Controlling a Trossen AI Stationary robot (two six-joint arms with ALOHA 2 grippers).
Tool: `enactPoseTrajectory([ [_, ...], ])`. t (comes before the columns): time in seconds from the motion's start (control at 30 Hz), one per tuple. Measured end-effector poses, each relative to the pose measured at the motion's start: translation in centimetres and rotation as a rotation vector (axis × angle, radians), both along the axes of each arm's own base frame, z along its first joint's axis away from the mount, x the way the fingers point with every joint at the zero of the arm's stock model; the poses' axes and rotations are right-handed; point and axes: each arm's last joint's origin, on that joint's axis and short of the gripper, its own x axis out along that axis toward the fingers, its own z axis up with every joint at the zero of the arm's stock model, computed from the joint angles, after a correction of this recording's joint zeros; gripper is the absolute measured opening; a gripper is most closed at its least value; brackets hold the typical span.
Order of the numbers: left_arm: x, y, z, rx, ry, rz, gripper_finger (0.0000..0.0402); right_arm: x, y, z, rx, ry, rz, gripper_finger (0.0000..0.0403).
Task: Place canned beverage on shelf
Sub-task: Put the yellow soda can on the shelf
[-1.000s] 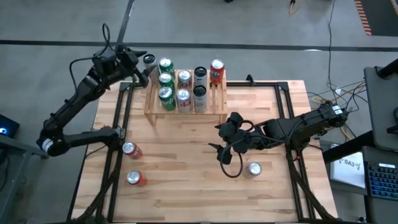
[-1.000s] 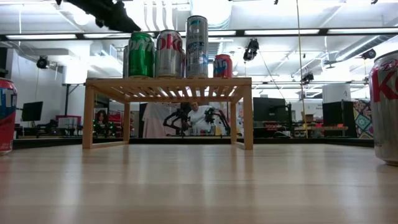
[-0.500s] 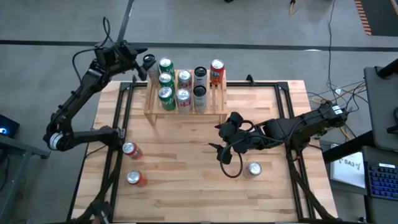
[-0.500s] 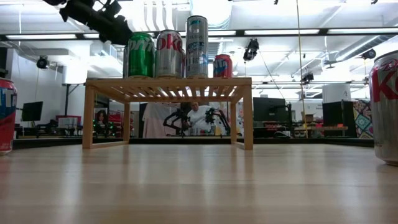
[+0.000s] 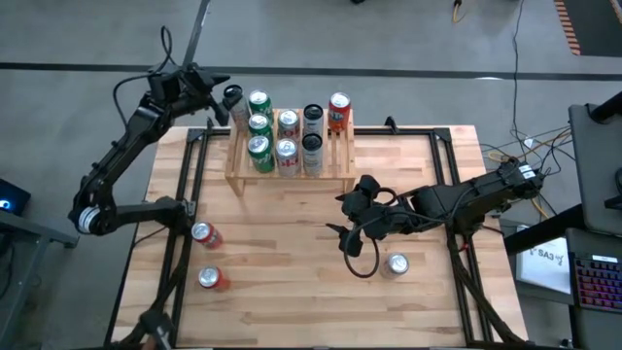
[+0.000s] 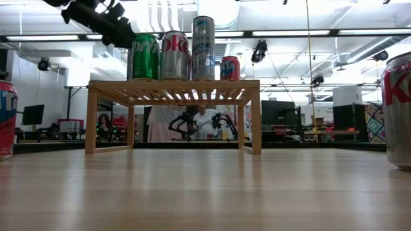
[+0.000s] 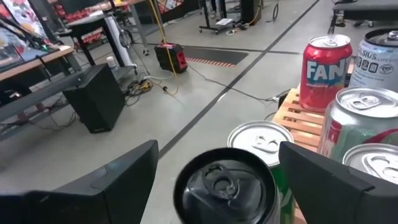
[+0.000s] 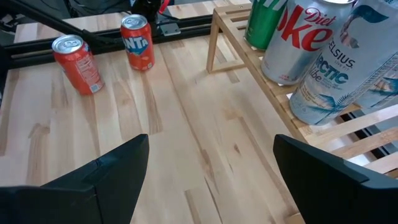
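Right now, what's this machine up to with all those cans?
It is stocking cans on the shelf. The left gripper hangs open at the shelf's far left corner, around a dark can that stands there with the others. The right gripper waits open over the table. Three more cans stand on the table.

Shelf [image 5: 340, 156] near right corner bare (left — cans [image 5: 260, 153])

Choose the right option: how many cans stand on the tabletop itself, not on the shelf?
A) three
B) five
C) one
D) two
A: the high view shows two red cans near the left edge and a silver-topped can at right, off the shelf.
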Motion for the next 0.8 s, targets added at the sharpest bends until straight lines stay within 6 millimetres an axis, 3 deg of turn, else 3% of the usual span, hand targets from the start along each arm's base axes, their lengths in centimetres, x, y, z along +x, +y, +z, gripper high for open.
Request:
enactPoseTrajectory([
  [0.57,0.3,0.6,-1.3,-0.083,0.039,-0.008,0.0317,0.0,0.0,0.0,0.000,0.000,0.000,0.0331],
  [0.8,0.1,0.2,-1.1,-0.089,0.042,-0.007,0.0269,0.0,0.0,0.0,0.000,0.000,0.000,0.0331],
])
